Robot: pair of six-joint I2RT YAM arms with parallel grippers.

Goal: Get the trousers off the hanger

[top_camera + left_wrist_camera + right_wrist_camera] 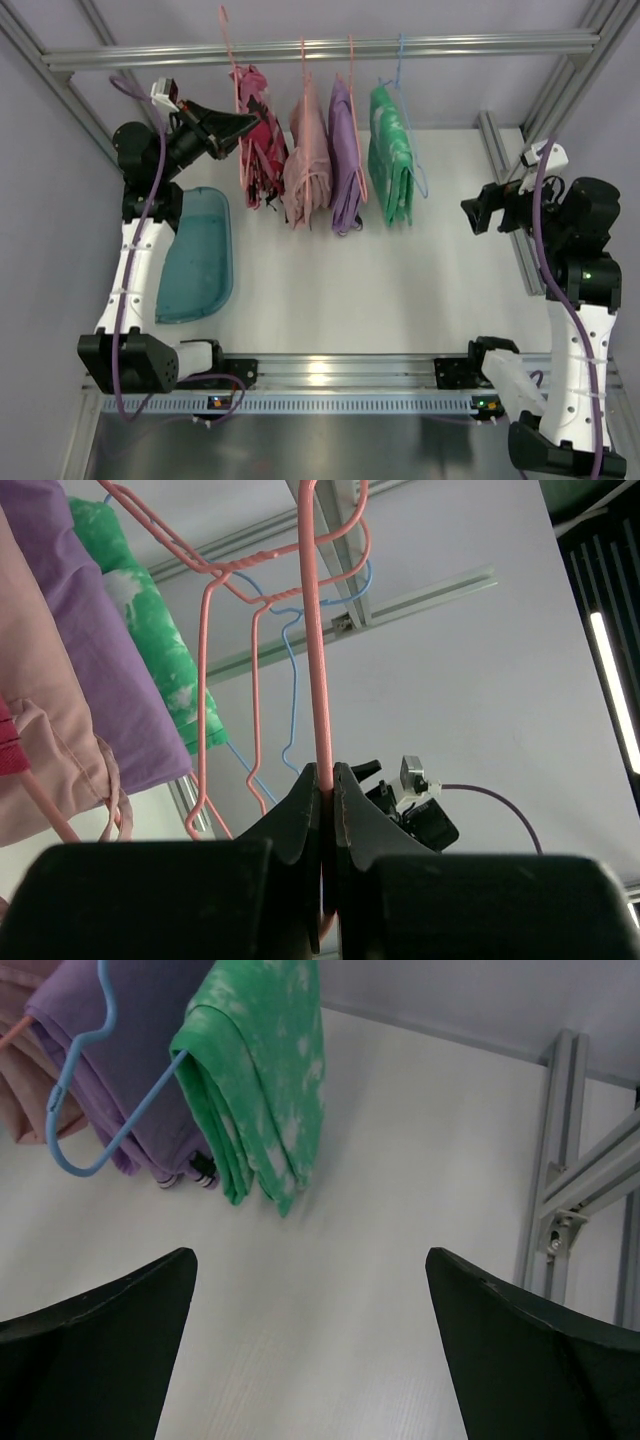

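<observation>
1. The trousers (262,140) are seen in the upper left of the top view. They are draped on the hanger (229,45), whose hook is lifted off the metal rail (450,44) running across the top of the frame.
2. The left claw (248,124) is held against the upper left side of the trousers. In the left wrist view it (327,800) is clenched on a salmon-pink wire of the hanger (318,660), which runs upright through the centre of the frame.
3. To the right of the trousers, a pale pink garment (308,160), a purple garment (345,160) and a green garment (390,155) are hung in a row on the same rail. The green one is on a blue hanger (401,62).
4. The right claw (478,215) is held at the middle right of the top view, well apart from the garments. It is released, with its fingers spread wide over the white counter (350,290).
5. A teal tray (195,255) is laid on the counter at the middle left.
</observation>
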